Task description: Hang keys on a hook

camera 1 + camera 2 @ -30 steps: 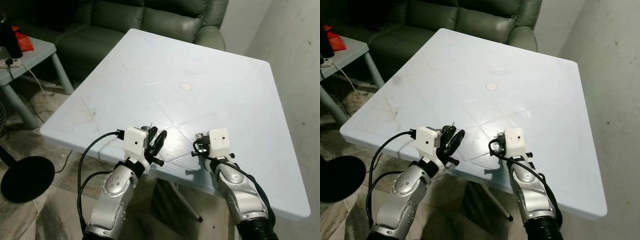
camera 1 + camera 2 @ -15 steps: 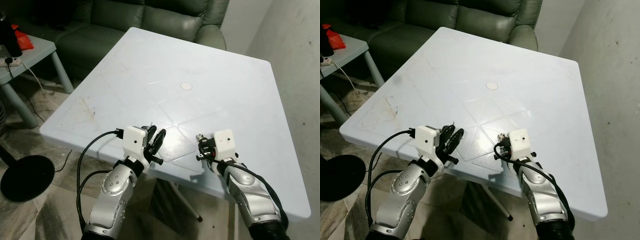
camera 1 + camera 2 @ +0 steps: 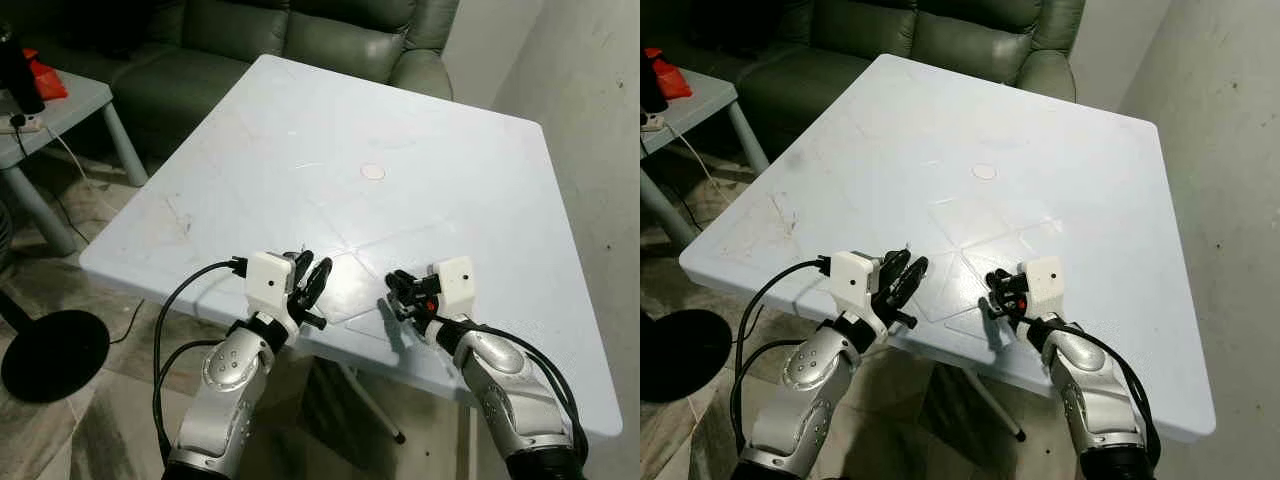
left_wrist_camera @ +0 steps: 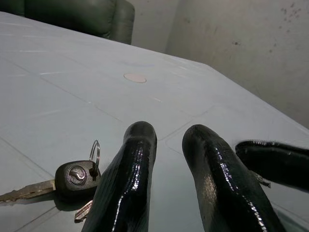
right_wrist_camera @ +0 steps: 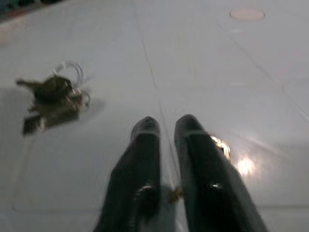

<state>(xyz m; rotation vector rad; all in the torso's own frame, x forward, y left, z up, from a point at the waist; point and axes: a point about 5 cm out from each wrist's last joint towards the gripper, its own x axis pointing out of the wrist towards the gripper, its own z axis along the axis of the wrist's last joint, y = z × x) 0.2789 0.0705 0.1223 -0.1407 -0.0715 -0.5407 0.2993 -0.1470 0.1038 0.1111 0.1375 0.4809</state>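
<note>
A bunch of keys (image 4: 72,180) with a black head and a metal ring lies on the white table (image 3: 400,130) near its front edge. It rests just beside my left gripper's fingertips. My left gripper (image 3: 312,272) hovers low over the table, its fingers (image 4: 137,145) close together with nothing between them. From the right, my right gripper (image 3: 398,288) points towards the keys (image 5: 53,99), a short way off, shut on a small metal object. One of its black fingers (image 4: 275,162) shows in the left wrist view.
A small round cap (image 3: 372,172) marks the table's middle. A dark green sofa (image 3: 300,40) stands behind the table. At the left are a low grey side table (image 3: 60,105) and a black round base (image 3: 50,355) on the floor. A wall (image 3: 600,100) runs close on the right.
My right gripper has swung round to point left towards the keys and the left gripper, while its wrist shifted slightly right. The left gripper has stayed put.
</note>
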